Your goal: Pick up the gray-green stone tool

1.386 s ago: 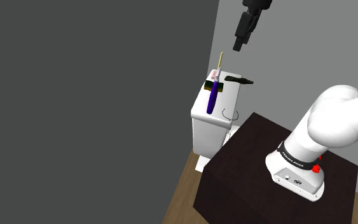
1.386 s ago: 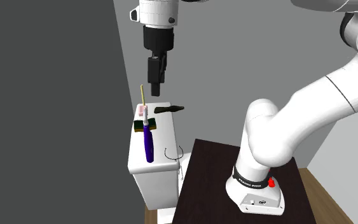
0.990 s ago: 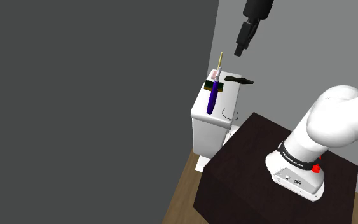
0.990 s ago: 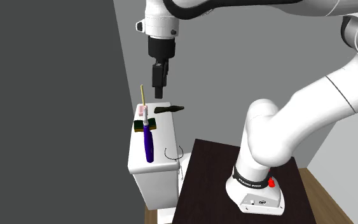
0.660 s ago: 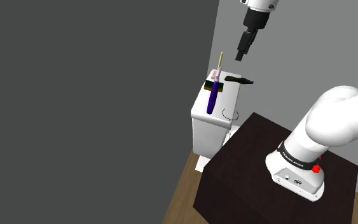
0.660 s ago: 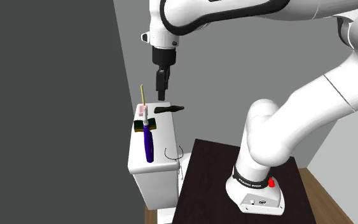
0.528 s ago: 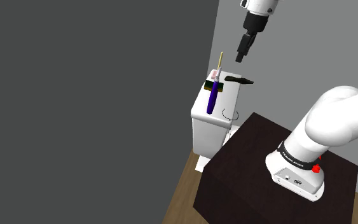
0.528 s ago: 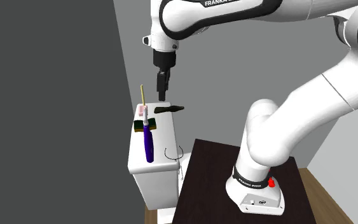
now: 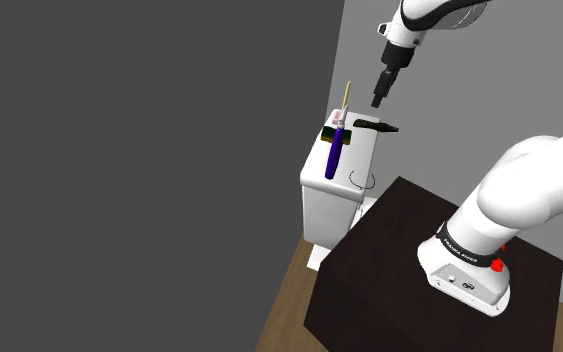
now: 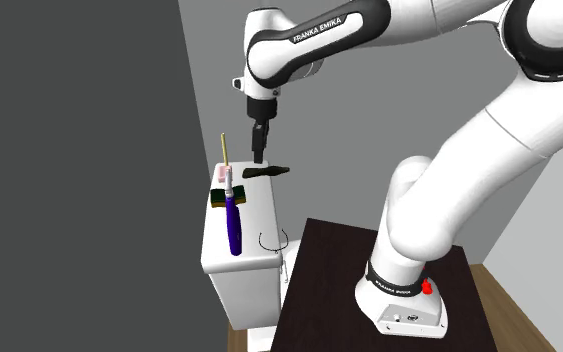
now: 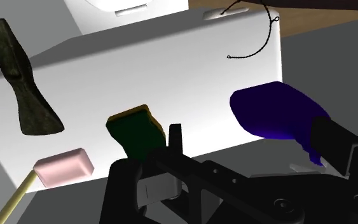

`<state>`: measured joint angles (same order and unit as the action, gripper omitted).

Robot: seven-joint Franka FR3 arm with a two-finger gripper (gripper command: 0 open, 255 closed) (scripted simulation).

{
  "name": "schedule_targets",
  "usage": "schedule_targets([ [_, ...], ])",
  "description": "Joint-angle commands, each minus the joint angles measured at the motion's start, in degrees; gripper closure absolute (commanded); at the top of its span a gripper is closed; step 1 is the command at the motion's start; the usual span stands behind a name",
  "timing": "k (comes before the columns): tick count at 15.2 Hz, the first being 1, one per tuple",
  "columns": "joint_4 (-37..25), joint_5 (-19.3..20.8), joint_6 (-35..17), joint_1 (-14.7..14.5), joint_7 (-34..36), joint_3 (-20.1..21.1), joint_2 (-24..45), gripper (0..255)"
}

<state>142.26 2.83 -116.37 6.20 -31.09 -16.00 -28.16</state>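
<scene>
Dark grey-green, the stone tool [image 10: 265,171] lies at the far end of the white tank [image 10: 241,290], one tip poking past the edge, apart from the purple-handled tool [image 10: 234,225] and the sponge [image 11: 136,130]. Over the last second or so I've watched the gripper [image 10: 259,152] drop from high above to a point still well above the tank and off to the side of the tool — not touching yet. Its fingers stand apart, nothing between them. I judge the approach not yet done — across to the tool and down, then close.
</scene>
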Motion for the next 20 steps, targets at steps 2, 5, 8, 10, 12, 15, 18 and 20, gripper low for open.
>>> schedule_targets([
  [2,-0.4,0.3,-3.8,0.7,-3.9,-3.1,4.2,0],
  [5,-1.8,-0.4,-7.7,1.0,-8.0,-6.2,9.6,0],
  [8,-3.9,-2.3,-11.2,1.0,-12.6,-9.2,15.5,0],
  [10,-5.6,-4.3,-13.2,1.1,-16.0,-11.0,19.7,0],
  [12,-7.7,-6.8,-15.0,1.3,-19.7,-12.6,24.2,0],
  [15,-11.4,-11.6,-17.0,2.3,-25.6,-14.0,31.2,0],
  [18,-15.8,-16.8,-18.2,4.3,-31.4,-14.2,38.3,0],
  [20,-19.1,-20.0,-18.5,6.3,-34.9,-13.7,43.0,0],
])
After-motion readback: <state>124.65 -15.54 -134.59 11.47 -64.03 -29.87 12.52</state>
